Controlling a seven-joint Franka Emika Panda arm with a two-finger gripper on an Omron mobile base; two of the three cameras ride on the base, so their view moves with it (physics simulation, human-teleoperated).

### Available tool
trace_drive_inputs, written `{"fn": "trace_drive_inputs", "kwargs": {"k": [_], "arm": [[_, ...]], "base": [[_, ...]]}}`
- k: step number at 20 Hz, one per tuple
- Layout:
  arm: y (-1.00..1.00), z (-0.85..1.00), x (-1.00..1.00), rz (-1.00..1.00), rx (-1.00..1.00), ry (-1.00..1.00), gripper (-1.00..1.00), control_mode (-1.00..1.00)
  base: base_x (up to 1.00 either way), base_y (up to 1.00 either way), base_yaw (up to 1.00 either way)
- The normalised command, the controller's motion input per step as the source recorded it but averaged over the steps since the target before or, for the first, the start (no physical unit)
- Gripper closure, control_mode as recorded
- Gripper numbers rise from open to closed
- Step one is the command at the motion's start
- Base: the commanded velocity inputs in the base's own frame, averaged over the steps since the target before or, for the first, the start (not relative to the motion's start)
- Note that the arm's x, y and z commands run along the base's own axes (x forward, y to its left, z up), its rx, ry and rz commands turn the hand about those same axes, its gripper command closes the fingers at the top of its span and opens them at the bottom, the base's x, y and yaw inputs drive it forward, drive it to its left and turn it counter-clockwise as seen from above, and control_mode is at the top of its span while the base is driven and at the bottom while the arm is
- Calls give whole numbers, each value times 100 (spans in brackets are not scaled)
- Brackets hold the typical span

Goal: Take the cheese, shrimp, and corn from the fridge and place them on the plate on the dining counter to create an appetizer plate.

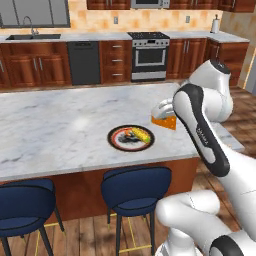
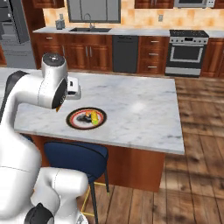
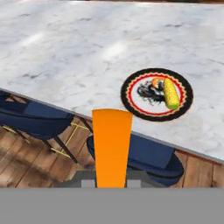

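My gripper point(image 3: 111, 181) is shut on the cheese point(image 3: 111, 146), an orange wedge that sticks out in front of the hand. In the left base view the cheese point(image 1: 165, 122) hangs under the gripper point(image 1: 162, 111), above the dining counter point(image 1: 60, 120) and just right of the plate point(image 1: 111, 139). The plate point(image 3: 127, 94) has a black-and-red rim. On it lie the yellow corn point(image 3: 170, 93) and, beside the corn, the small orange shrimp point(image 3: 155, 82). The right base view shows the plate point(image 2: 70, 119) with the corn point(image 2: 92, 118) near the counter's front edge. The grey fridge point(image 2: 17, 48) stands far back left.
Blue stools point(image 1: 136, 187) point(image 1: 22, 202) stand under the counter's near edge. My own arm point(image 1: 200, 125) rises at the left of the right base view. A stove point(image 1: 149, 55), a dishwasher point(image 1: 84, 62) and a sink point(image 1: 32, 36) line the back wall.
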Motion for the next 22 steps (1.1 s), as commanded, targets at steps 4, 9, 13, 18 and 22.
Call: {"fn": "trace_drive_inputs", "kwargs": {"k": [4, 9, 13, 18, 22], "arm": [[6, -100, 98, 20, -9, 15, 100, -100], [48, -87, 94, 11, -10, 0, 100, -100], [29, -66, 92, 1, -11, -3, 100, -100], [7, -70, 75, 0, -14, -5, 100, -100], [1, -55, 58, 0, -12, -9, 100, -100]], "base": [[0, 0, 0], [0, 0, 0], [0, 0, 0], [0, 0, 0], [0, 0, 0]]}}
